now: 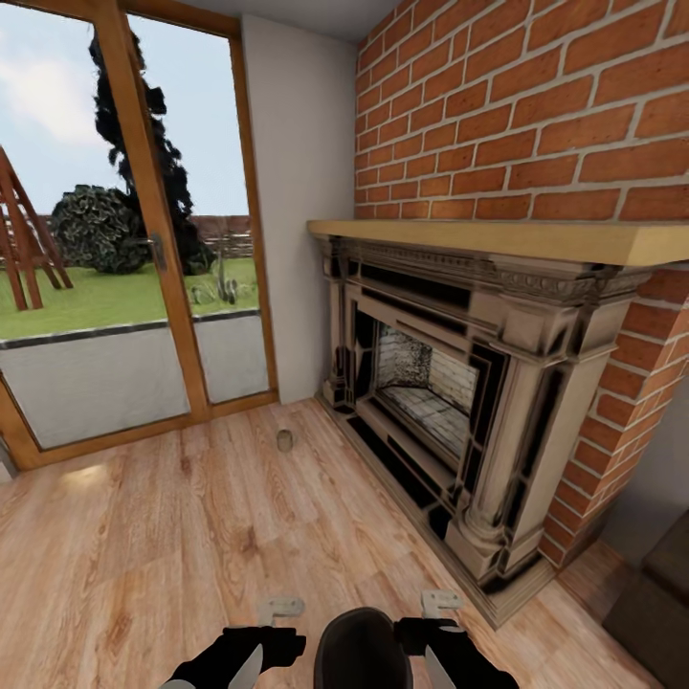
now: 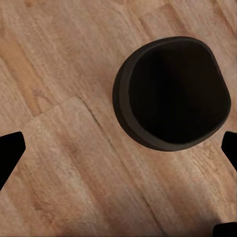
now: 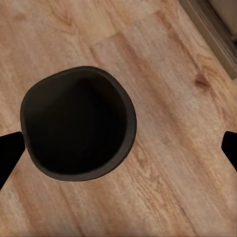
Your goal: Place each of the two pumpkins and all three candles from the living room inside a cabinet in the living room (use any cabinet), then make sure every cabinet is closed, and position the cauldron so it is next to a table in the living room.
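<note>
Head view: robot faces a room corner, wood plank floor (image 1: 144,555), brick chimney wall (image 1: 536,105) on the right with an ornate stone fireplace (image 1: 459,383) under a tan wooden mantel (image 1: 498,239). Glass patio door with a wood frame (image 1: 144,220) on the left, lawn and dark shrubs beyond it. One candle (image 1: 284,440), a short beige-grey cylinder, stands upright on the floor, well ahead of the robot, near the door and the fireplace's far corner, touching neither. Cauldron (image 1: 362,651), black and round, sits at the bottom edge between the two arms, close to the robot's base. Left end effector (image 1: 277,607) and right end effector (image 1: 440,603) show as pale tips ahead of black wrists, on either side of the cauldron; neither touches it. A dark furniture edge shows at the bottom right corner, too cropped to identify.

Left wrist view: cauldron (image 2: 173,94) seen from above, wide dark mouth, on the plank floor (image 2: 64,163). Black fingertips (image 2: 9,153) sit at opposite frame edges, spread wide, nothing between them.

Right wrist view: cauldron (image 3: 78,129) from above again, floor (image 3: 168,148) around it, fireplace base trim at a corner. Fingertips (image 3: 10,158) at opposite edges, spread wide, holding nothing.
</note>
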Robot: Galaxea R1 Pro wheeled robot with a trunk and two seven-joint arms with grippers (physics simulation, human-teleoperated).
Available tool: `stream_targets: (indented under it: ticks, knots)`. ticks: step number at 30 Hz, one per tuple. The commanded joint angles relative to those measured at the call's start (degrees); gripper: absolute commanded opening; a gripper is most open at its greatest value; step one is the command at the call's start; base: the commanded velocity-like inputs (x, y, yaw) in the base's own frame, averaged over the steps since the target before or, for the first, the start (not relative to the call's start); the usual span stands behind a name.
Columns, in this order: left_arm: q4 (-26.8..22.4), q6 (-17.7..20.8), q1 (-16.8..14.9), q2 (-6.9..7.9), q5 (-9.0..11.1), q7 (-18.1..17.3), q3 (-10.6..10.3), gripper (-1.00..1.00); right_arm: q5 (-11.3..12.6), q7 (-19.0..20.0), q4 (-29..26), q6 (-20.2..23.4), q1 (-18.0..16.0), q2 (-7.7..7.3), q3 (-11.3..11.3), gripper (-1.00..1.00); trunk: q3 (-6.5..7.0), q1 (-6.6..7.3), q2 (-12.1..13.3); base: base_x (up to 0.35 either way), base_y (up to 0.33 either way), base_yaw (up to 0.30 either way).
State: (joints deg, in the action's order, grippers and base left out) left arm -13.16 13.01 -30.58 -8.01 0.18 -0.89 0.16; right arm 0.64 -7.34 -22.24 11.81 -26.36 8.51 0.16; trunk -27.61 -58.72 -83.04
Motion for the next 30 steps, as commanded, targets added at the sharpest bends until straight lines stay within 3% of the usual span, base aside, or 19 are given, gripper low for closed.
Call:
stream_targets:
  ticks: [1,4,8,14,18,21,26,30]
  knots:
    - [-0.1,0.3,0.0,0.00,0.0,-0.1,0.0,1.00,0.1,-0.3,-0.2,0.5,0.0,0.05,0.1,1.00,-0.06,-0.01,0.0,0.087,-0.115,0.000]
    - [-0.1,0.3,0.0,0.01,0.0,-0.1,0.0,1.00,0.1,-0.5,-0.9,3.1,-1.2,0.27,0.2,1.00,-0.06,-0.01,0.0,0.085,-0.109,0.000]
    - [-0.2,0.2,0.1,0.03,0.2,0.1,0.0,1.00,0.1,-0.6,-0.7,11.2,-3.9,0.87,0.3,1.00,-0.06,-0.01,0.0,0.029,-0.037,0.000]
    - [-0.3,0.0,0.1,0.07,0.5,0.4,0.1,1.00,0.0,-0.9,-0.5,13.9,-4.5,1.00,0.3,1.00,-0.06,-0.01,0.0,0.006,-0.008,0.000]
    - [-0.2,0.1,0.1,0.14,2.8,0.7,0.2,1.00,-0.1,-0.9,-0.6,16.0,-4.7,1.05,0.4,1.00,-0.06,-0.01,0.0,0.001,-0.001,0.000]
    - [-0.1,0.3,0.1,0.21,7.0,1.2,0.2,1.00,-0.3,-1.0,-0.6,18.1,-4.7,1.08,0.4,1.00,-0.06,-0.01,0.0,0.000,0.000,0.000]
    - [0.0,2.9,0.1,0.18,8.4,1.3,0.2,1.00,-0.4,-1.1,-0.6,18.7,-4.8,1.07,0.4,1.00,-0.06,-0.01,0.0,0.000,0.000,0.000]
    - [-0.3,8.9,-1.4,0.13,9.3,1.4,0.2,1.00,-0.4,-1.1,-0.6,18.8,-4.8,1.07,0.4,1.00,-0.06,-0.01,0.0,0.000,0.000,0.000]
